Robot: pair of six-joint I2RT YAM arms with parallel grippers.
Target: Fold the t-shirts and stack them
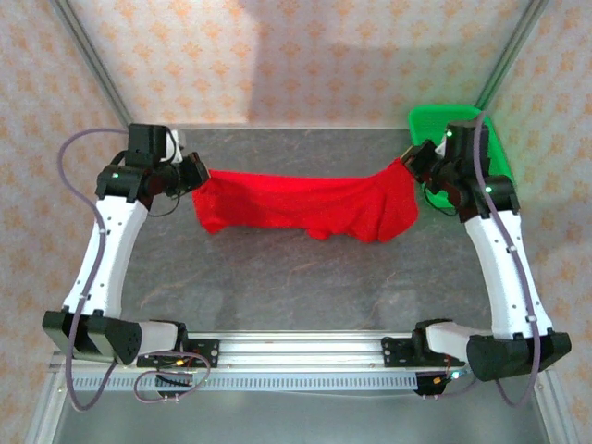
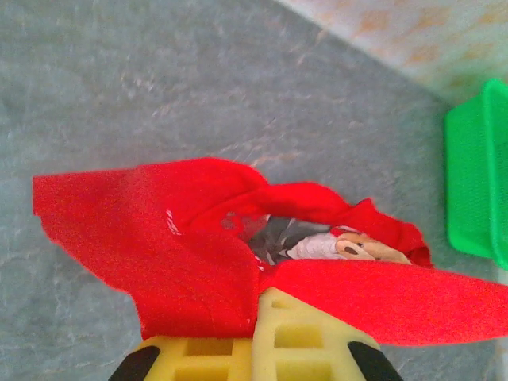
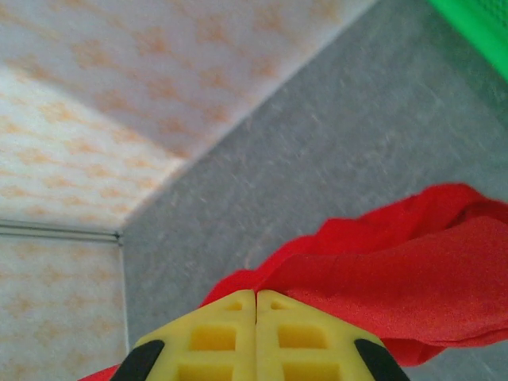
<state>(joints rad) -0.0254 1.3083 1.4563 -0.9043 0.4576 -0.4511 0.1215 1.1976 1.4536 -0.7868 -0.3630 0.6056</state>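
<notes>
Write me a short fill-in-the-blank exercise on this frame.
The t-shirt held between the two arms is coloured ____. The left fingers and right fingers are both ____ on its cloth. The basket at the far right is coloured ____.
Missing: red; shut; green.

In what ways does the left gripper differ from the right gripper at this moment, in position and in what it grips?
The left gripper pinches the left end of the red t-shirt at the far left of the table; the right gripper pinches its right end at the far right. The right gripper is beside the green basket; the left gripper is far from it. Both are shut on the same shirt, stretched between them.
</notes>
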